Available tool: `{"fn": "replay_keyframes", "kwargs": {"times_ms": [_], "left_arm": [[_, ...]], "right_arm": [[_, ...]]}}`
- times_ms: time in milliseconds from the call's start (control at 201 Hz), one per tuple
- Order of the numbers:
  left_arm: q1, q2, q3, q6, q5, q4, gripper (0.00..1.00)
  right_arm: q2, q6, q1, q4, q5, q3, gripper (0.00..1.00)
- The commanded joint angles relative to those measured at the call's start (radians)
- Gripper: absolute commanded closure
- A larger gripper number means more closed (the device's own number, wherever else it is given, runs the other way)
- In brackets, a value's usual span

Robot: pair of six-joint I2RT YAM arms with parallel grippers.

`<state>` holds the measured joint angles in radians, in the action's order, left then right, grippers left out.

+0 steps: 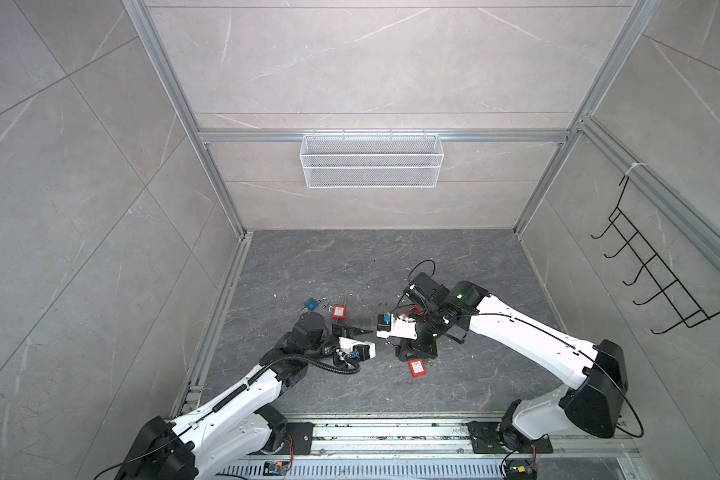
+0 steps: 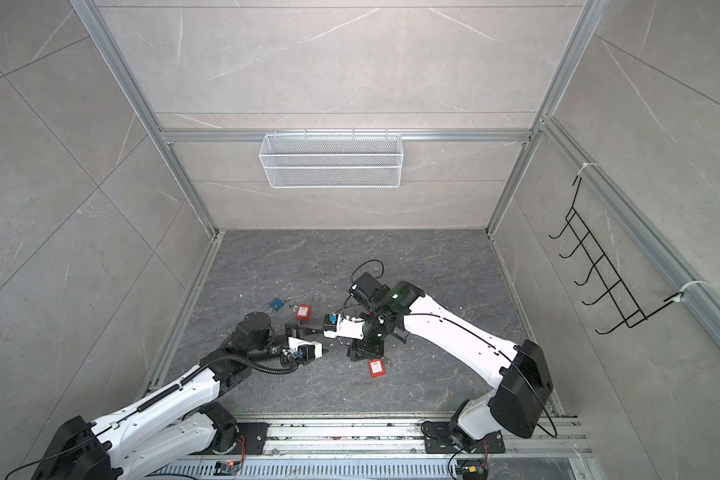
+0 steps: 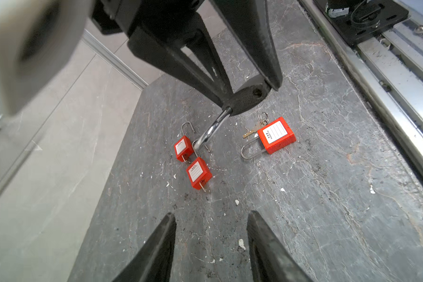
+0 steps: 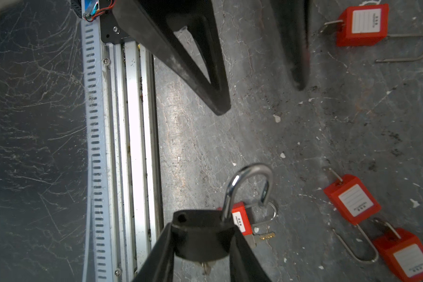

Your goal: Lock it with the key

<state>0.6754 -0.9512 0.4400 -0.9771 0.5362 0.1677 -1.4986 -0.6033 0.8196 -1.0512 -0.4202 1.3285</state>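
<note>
Early going: grips the black padlock (image 4: 200, 240) by its body in the right jaws, held above the table (image 3: 327, 195), shackle (image 4: 249, 180) sprung up with its free end out of the hole, so not locked yet. Looks like a key (image 4: 205, 267) poking from under the body, though too hidden to be sure. Faces it with the left jaws, part-way apart and empty. Leaves pressing the shackle home and turning the key. Beside the black padlock, red padlocks (image 3: 276, 135) on scuffed dark marbled stone; far behind it, pale tiled walls and a white mesh basket (image 1: 371, 160)
</note>
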Motion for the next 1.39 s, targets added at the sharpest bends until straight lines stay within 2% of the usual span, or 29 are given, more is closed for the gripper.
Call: {"fn": "replay_keyframes", "kwargs": {"times_ms": [0,259,468,603,872,1390], "left_arm": [[0.039,-0.013,0.052,-0.079,-0.033,0.059,0.50],[0.131,-0.026,0.069,-0.104,-0.107,0.072,0.51],[0.166,-0.021,0.062,-0.114,-0.183,0.097,0.53],[0.171,-0.008,0.071,-0.112,-0.156,0.076,0.58],[0.185,-0.025,0.097,-0.109,-0.118,0.041,0.77],[0.193,-0.045,0.140,-0.120,-0.052,-0.070,0.85]], "right_arm": [[-0.021,-0.019,-0.004,-0.054,-0.054,0.046,0.71],[-0.041,-0.006,-0.004,-0.087,-0.079,0.072,0.71],[-0.039,-0.005,-0.005,-0.090,-0.086,0.065,0.71],[-0.039,-0.012,-0.004,-0.089,-0.093,0.067,0.72],[-0.057,-0.009,-0.004,-0.099,-0.118,0.071,0.72],[-0.077,-0.034,-0.004,-0.131,-0.124,0.102,0.73]]}}
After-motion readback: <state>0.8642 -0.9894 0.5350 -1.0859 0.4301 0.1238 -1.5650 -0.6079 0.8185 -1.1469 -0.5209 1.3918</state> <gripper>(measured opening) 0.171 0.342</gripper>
